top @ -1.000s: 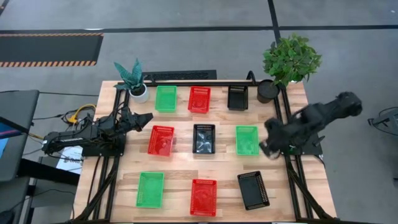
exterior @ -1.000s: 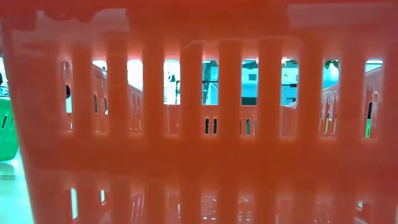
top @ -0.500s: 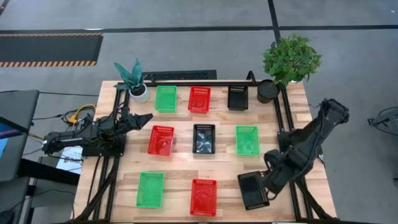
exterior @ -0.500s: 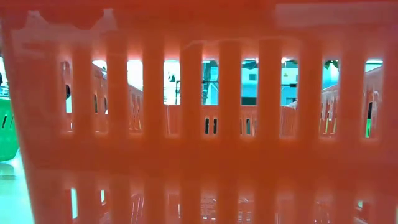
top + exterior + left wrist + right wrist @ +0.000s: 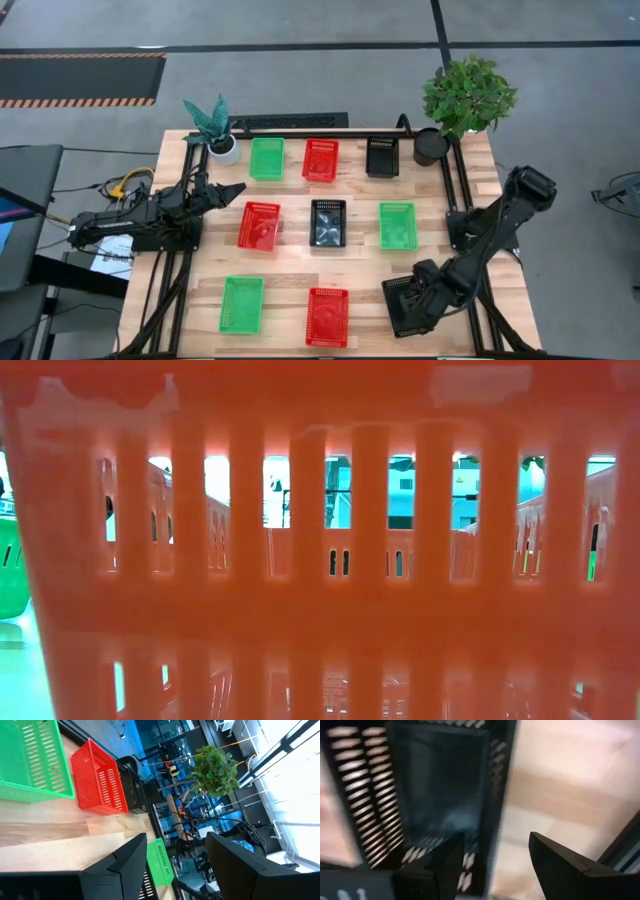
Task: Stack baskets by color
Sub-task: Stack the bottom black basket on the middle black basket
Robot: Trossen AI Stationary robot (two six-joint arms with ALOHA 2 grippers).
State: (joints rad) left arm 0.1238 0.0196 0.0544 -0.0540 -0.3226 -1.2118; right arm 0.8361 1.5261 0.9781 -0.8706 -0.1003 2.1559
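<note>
Nine baskets stand in three rows on the wooden table (image 5: 290, 270). Far row: green (image 5: 266, 158), red (image 5: 320, 159), black (image 5: 382, 157). Middle row: red (image 5: 259, 225), black (image 5: 328, 222), green (image 5: 397, 225). Near row: green (image 5: 241, 303), red (image 5: 327, 317), black (image 5: 398, 308). My right gripper (image 5: 420, 296) hangs open over the near black basket's right side, pointing down. In the right wrist view its fingers (image 5: 495, 840) stand either side of that basket's long wall (image 5: 496, 790), above it. My left gripper (image 5: 236, 190) waits open at the table's left (image 5: 176, 840).
A small plant in a white pot (image 5: 215, 130) stands at the far left corner and a bushy plant (image 5: 467, 95) in a black pot at the far right. The near red basket (image 5: 320, 560) fills the low view. Bare wood lies between the rows.
My right gripper has swung from beside the middle row's green basket toward the table's near edge and come down over the near black basket. No basket has moved.
</note>
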